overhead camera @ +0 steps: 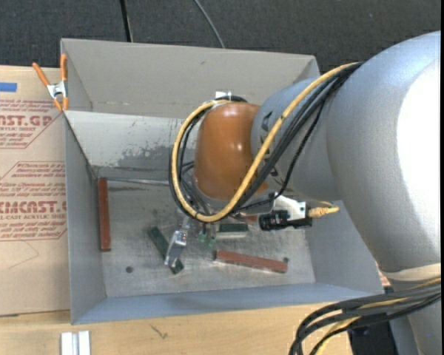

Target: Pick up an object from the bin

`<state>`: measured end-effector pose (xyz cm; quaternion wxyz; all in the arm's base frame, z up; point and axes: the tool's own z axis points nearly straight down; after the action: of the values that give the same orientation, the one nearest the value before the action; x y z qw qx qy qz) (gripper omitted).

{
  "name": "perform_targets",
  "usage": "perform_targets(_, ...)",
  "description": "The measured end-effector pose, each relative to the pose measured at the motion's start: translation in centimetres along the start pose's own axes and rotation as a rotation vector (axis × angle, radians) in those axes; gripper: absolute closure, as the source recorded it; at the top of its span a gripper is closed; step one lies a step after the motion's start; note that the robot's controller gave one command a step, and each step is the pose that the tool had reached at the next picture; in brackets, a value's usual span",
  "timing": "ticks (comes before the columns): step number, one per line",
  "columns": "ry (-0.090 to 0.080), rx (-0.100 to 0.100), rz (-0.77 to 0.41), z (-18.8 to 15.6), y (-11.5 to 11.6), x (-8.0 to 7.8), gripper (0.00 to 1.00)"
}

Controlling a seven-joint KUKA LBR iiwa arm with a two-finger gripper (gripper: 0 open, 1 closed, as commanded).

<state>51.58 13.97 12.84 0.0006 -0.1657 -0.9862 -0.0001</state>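
Camera view, from the near wall back: a reddish-brown flat bar [250, 261] lies slightly slanted on the floor of the grey metal bin [207, 291], close to the near wall. Just left of it I see a small silver-and-dark piece [175, 254], and beside that a dark green strip [158, 236] angled toward the left; I cannot tell if the two touch. Behind them, my arm's pincer [196, 230] sits low over the middle of the floor, under the orange wrist cover [223, 150] and its looped yellow and black cables [179, 161]. A small green piece [206, 237] and a short dark bar [233, 228] lie right by it. The cover hides the pincer, so I cannot tell how far open it is or whether it has hold of anything. Well apart, by the left wall, a reddish-brown stick [103, 214] lies front to back. Beyond it rises the scuffed rear wall [133, 135].
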Motion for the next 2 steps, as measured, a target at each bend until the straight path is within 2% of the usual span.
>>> perform_targets(1, -0.003, -0.001, -0.151, 4.62, -0.10, 0.30, 0.00)
perform_targets(2, -0.022, -0.019, 0.107, 5.44, 0.32, 0.31, 1.00)
